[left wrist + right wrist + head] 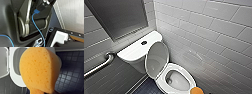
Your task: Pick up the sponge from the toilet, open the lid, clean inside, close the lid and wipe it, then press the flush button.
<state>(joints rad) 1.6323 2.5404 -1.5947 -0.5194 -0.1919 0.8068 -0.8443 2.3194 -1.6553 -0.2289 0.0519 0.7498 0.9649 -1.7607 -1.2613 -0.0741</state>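
Note:
The white toilet (162, 81) stands in a tiled corner with its lid (156, 58) raised upright against the tank (134, 50). The open bowl (179, 80) faces me. The dark flush button (144, 42) sits in the middle of the tank top. The orange sponge (196, 90) hovers just past the bowl's near rim at the lower edge of the head view. In the right wrist view the sponge (38, 69) looms large, pinched narrow at one end in my shut right gripper, with the seat ring (13, 75) and bowl behind it. My left gripper is open and holds nothing.
A metal grab bar (99, 65) runs along the grey wall left of the tank. White wall tiles (209, 37) close in on the toilet's right side. Dark floor tiles (71, 72) lie around the bowl. A blue cable (37, 25) crosses the robot's own body in the left wrist view.

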